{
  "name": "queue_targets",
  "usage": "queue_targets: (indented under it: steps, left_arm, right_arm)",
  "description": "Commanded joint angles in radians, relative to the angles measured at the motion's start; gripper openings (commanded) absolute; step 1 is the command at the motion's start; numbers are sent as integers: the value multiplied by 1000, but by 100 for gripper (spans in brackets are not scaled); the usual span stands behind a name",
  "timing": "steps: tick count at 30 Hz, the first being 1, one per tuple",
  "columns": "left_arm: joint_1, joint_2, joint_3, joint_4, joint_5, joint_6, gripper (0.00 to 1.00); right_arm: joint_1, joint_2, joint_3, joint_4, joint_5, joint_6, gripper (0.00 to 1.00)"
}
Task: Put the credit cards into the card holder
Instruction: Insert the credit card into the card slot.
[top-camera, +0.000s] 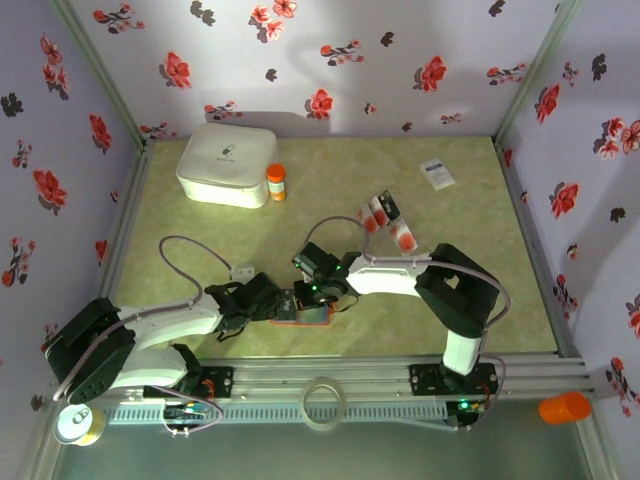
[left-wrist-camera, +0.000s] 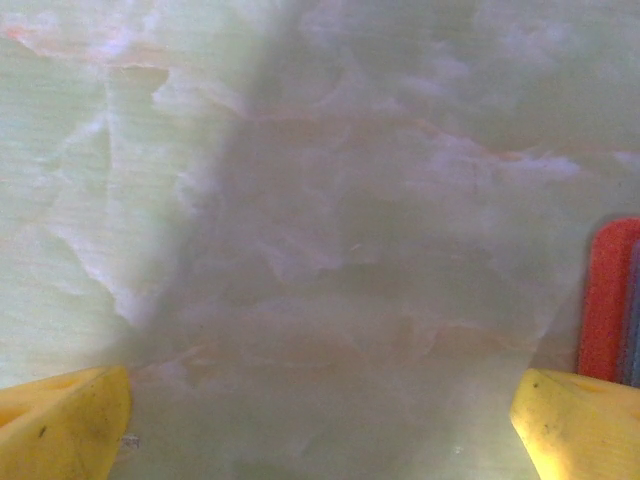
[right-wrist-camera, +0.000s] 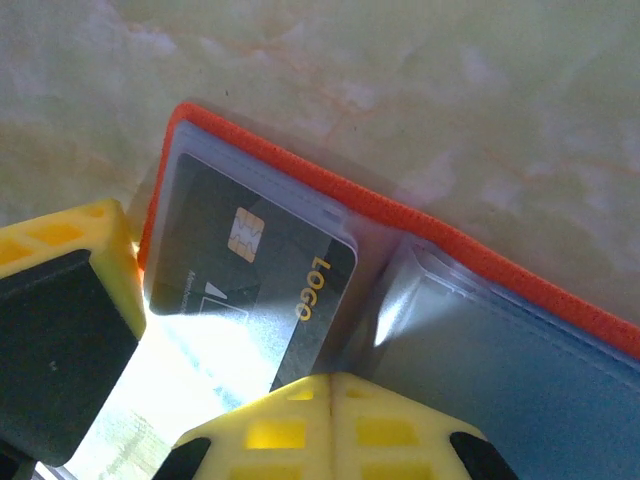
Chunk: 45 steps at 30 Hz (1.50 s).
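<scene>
your right wrist view shows the right tool (right-wrist-camera: 335, 390) clenched at a chip card (right-wrist-camera: 265, 265) tucked in the open card holder (right-wrist-camera: 520, 370). the left wrist view has the left tool (left-wrist-camera: 320, 425) released over tabletop (left-wrist-camera: 300, 200), beside the holder's orange edge.

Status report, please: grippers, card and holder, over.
Left gripper open beside holder. Right gripper shut at card corner. Card on open holder, partly sleeved, it seems. Spare cards lie beyond, apart.
</scene>
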Motion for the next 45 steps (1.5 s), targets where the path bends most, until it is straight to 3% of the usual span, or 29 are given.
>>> queue_targets:
  steps: [1, 20, 32, 45]
  left_arm:
    - [7, 48, -27, 24, 40, 29, 100]
    - [6, 28, -43, 32, 45, 25, 100]
    - [29, -176, -3, -109, -22, 16, 100]
    - [53, -210, -11, -134, -4, 32, 100]
  right_arm:
    - [13, 27, 31, -2, -19, 4, 0]
    - [38, 40, 87, -70, -2, -23, 0]
    - [-5, -124, 38, -122, 51, -37, 0]
    - [20, -115, -43, 18, 3, 52, 0]
